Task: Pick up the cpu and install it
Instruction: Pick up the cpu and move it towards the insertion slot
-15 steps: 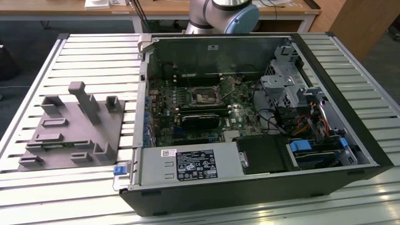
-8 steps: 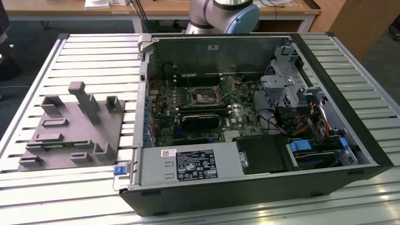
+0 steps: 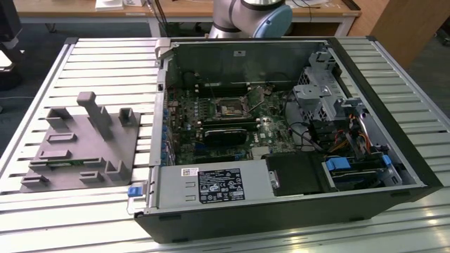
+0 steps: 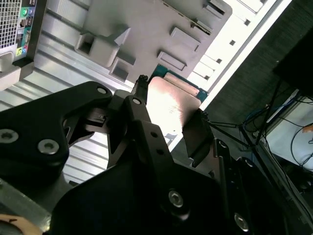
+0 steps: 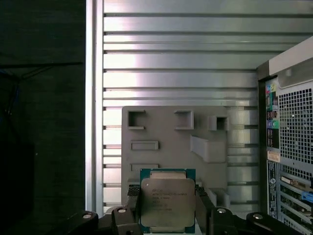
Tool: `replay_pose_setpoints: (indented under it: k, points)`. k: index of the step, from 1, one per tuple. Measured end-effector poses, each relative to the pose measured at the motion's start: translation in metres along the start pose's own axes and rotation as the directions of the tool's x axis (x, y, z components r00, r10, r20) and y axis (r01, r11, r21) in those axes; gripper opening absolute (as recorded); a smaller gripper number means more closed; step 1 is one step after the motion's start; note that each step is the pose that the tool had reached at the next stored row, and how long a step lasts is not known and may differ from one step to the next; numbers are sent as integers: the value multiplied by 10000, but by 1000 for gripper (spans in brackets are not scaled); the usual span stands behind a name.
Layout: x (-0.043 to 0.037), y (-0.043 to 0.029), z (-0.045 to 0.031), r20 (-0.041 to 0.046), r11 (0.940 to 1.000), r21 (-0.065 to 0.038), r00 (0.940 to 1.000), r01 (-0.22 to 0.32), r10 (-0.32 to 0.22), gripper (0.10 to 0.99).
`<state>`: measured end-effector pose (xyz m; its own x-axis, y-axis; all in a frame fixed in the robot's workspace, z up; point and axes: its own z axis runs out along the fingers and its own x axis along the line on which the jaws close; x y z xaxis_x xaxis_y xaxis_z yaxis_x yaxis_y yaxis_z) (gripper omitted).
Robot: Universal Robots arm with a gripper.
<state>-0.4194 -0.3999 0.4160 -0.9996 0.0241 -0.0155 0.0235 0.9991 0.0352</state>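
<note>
My gripper (image 5: 167,211) is shut on the cpu (image 5: 167,199), a flat square chip with a silvery lid and a green edge, clamped on two opposite sides by the black fingers (image 5: 131,208). In the second wrist view the cpu (image 4: 171,105) sits the same way in the gripper (image 4: 168,120). It hangs well above the grey fixture plate (image 5: 166,129). The dark motherboard socket (image 3: 231,108) lies inside the open computer case (image 3: 281,211) with nothing in it.
The grey fixture plate (image 3: 77,142) with raised blocks lies on the slatted metal table (image 3: 105,58), at the exterior view's left of the case. The case's perforated rear panel (image 5: 291,147) is beside the plate. The arm's base (image 3: 253,16) stands behind the case.
</note>
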Motion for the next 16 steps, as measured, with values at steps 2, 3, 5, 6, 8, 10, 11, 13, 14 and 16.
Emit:
replay_pose_setpoints:
  k: [2, 3, 5, 6, 8, 10, 11, 13, 14, 16]
  points:
    - [-43, 1, 0, 0, 10000, 0, 10000, 0, 0, 537]
    - [-68, 2, 1, 0, 10000, 0, 10000, 0, 0, 537]
    - [-115, 2, 2, 1, 10000, -1, 10000, 1, -1, 537]
    - [-137, 3, 2, 0, 10000, 0, 10000, 0, 0, 537]
    - [-175, 4, 3, 0, 10000, 0, 10000, 0, 0, 537]
    - [-192, 5, 4, 1, 10000, 1, 10000, -1, 1, 537]
    - [-200, 5, 4, 0, 10000, 1, 10000, 0, 0, 537]
    - [-215, 5, 3, 0, 10000, 2, 10000, 0, 0, 537]
    - [-224, 5, 3, 0, 10000, 2, 10000, 0, 0, 537]
    - [-237, 6, 4, 0, 10000, 2, 10000, 0, 0, 537]
